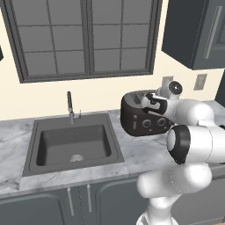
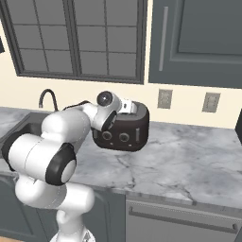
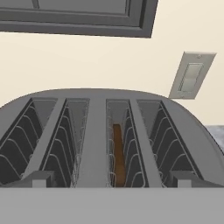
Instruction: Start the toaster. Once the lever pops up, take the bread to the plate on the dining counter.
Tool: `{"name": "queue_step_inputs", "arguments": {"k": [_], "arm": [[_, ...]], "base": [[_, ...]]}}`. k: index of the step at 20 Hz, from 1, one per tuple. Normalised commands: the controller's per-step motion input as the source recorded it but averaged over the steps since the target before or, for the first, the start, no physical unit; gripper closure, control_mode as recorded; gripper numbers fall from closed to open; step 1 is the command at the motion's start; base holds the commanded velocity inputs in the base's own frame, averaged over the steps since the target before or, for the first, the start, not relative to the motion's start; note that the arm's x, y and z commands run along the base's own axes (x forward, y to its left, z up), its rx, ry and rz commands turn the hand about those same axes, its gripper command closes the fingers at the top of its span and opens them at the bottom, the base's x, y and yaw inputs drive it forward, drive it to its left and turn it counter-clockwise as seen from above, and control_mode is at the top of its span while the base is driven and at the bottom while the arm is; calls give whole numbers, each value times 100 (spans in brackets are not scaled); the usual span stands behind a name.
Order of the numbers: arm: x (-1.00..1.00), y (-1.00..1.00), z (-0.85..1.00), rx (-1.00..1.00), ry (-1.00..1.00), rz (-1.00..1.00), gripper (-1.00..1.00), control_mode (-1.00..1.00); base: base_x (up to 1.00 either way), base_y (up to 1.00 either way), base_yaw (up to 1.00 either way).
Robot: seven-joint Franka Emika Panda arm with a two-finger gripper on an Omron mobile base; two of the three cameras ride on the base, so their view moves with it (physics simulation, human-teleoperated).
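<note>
No legible text, label, brand, number or sign appears in any view. The toaster (image 2: 124,126) shows plain dark faces and two unmarked round knobs (image 2: 116,136); the wall plates (image 2: 164,99) behind it are blank, as is the cabinet door (image 2: 198,38).

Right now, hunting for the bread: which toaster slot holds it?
The third slot from the left in the hand view: a brown slice stands inside; the other three are bare wire.
</note>
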Motion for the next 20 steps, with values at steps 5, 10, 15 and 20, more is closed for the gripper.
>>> {"name": "queue_step_inputs", "arguments": {"k": [5,10,15,20], "arm": [[8,0,-9,0,0,0,-100,-100],[2,-6,-4,0,0,0,-100,-100],[0,-7,-1,0,0,0,-100,-100],[2,-9,0,0,0,0,-100,-100]], "base": [[0,0,0],[0,0,0],[0,0,0],[0,0,0]]}}
